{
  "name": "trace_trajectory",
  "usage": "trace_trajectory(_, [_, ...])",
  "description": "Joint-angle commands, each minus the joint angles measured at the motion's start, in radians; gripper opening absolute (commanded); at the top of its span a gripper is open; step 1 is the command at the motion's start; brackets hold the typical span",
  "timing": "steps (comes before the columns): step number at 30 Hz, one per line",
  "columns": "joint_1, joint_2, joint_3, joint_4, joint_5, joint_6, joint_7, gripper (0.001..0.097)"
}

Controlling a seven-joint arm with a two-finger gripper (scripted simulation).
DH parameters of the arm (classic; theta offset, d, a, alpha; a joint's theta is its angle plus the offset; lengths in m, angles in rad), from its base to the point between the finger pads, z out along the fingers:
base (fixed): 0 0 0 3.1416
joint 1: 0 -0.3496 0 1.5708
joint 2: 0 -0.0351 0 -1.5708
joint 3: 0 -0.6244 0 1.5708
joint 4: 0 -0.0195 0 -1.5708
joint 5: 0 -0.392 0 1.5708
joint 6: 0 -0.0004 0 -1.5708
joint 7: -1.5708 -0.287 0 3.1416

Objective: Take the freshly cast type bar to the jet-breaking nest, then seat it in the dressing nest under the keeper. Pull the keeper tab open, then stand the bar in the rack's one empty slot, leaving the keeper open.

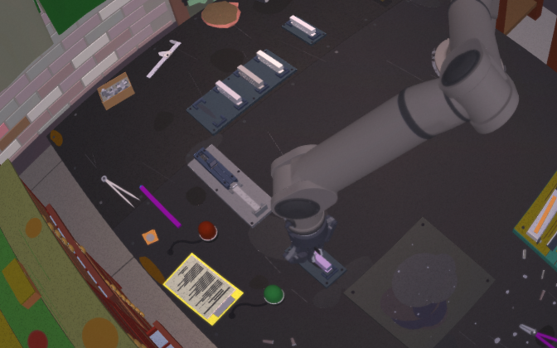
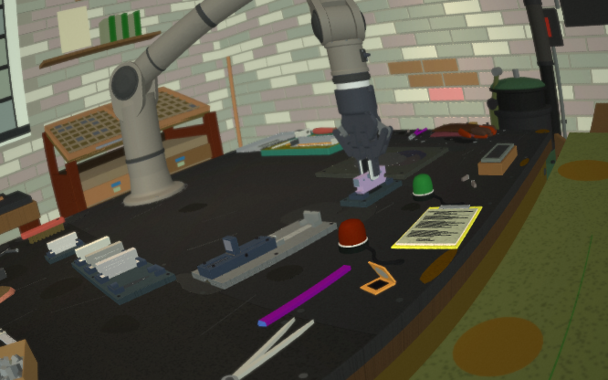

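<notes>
I grip the pale violet type bar point(image 1: 322, 262) point(image 2: 369, 181) in my closed gripper point(image 1: 317, 256) point(image 2: 368, 171). The bar sits on a small dark blue nest plate point(image 1: 322, 269) point(image 2: 370, 193) near the bench's front. The long grey dressing nest with its blue keeper point(image 1: 229, 183) point(image 2: 261, 248) lies to the left of my arm. The blue rack point(image 1: 240, 90) point(image 2: 122, 272) lies farther back. It holds three white bars, and its near slot stands empty. A single white bar sits on a small plate point(image 1: 303, 28) point(image 2: 62, 245) beyond the rack.
A cardboard box of metal bits point(image 1: 116, 90) point(image 2: 8, 365) sits by the brick wall. A red button point(image 1: 207, 231) point(image 2: 352, 233), a green button point(image 1: 273, 294) point(image 2: 422, 185), a yellow clipboard point(image 1: 203, 288) point(image 2: 437, 227) and a purple rod point(image 1: 159, 206) point(image 2: 304, 296) lie near the front edge. A grey mat point(image 1: 419, 282) lies right of the gripper.
</notes>
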Motion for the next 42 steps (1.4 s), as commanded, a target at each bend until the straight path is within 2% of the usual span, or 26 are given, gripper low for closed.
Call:
trace_trajectory(1, [0.000, -0.003, 0.003, -0.001, 0.001, 0.001, -0.001, 0.0080])
trace_trajectory(29, [-0.008, -0.025, 0.022, 0.000, 0.024, 0.022, -0.016, 0.0080])
trace_trajectory(42, [-0.035, -0.101, 0.090, -0.010, 0.107, 0.102, -0.072, 0.0080])
